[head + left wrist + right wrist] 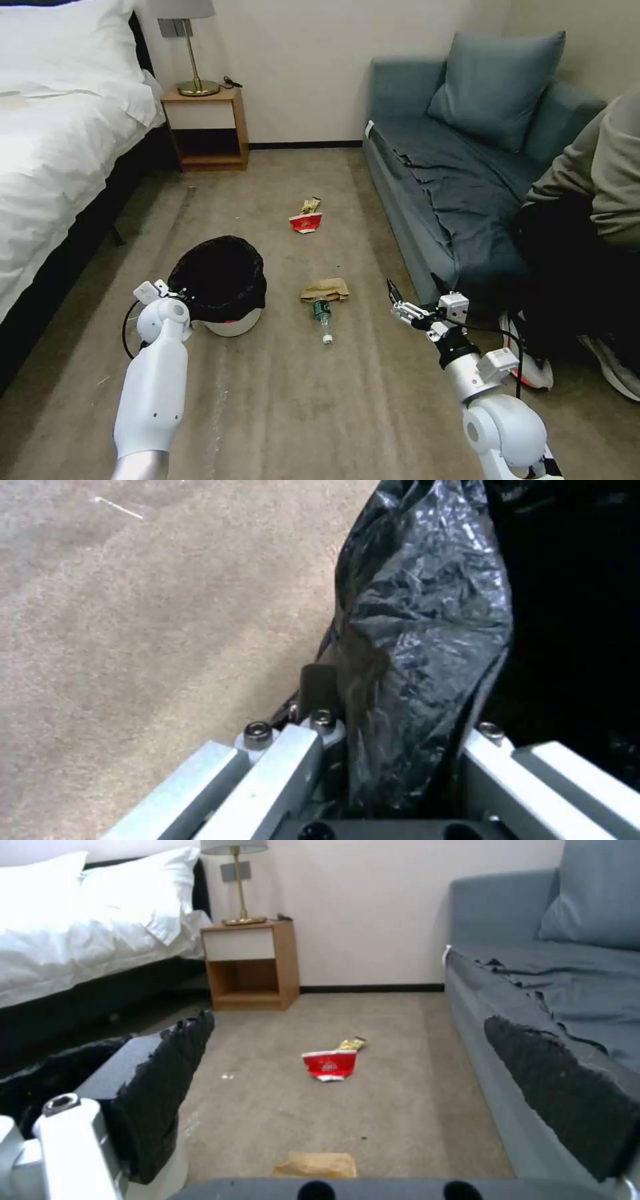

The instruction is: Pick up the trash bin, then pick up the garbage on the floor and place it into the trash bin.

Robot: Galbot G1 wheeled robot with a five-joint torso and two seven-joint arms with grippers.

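One trash bin (223, 283). Four pieces of garbage: one bottle (323, 317), one brown paper bag (325, 289), one red-and-white wrapper (306, 222), one gold-yellow wrapper (310, 205).

Left gripper (400, 760) fingers (320, 690) clamp bin's black bag (427, 630).

At centre-left of my head view the pale grey-white trash bin (230, 325) wears a glossy black bag. Mid-frame: a brown paper bag (325, 289), a green-labelled clear bottle (323, 315) (white cap), a red-and-white wrapper (306, 222).
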